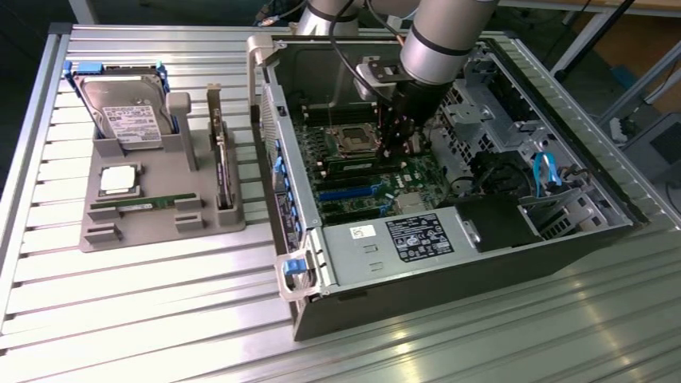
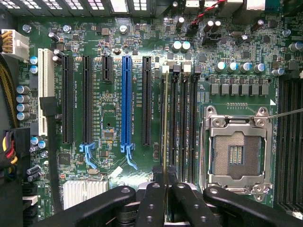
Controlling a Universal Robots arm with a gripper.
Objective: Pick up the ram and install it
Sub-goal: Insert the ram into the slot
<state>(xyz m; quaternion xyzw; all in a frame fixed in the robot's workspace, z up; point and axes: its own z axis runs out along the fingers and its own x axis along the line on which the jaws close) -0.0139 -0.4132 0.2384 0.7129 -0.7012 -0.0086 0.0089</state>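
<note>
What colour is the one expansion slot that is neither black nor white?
The slot is blue; the wrist view shows it best.

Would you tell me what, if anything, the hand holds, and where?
The hand is shut on the ram, pinching the long edge nearest the wrist.

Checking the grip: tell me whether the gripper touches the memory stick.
Touching. Wrist view shows the gripper clamped on both faces of the edge-on memory stick.

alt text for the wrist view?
The hand is shut on a thin memory stick, seen edge-on among the memory slots of a green motherboard. An empty processor socket lies to one side of them, a blue card slot to the other.
</note>
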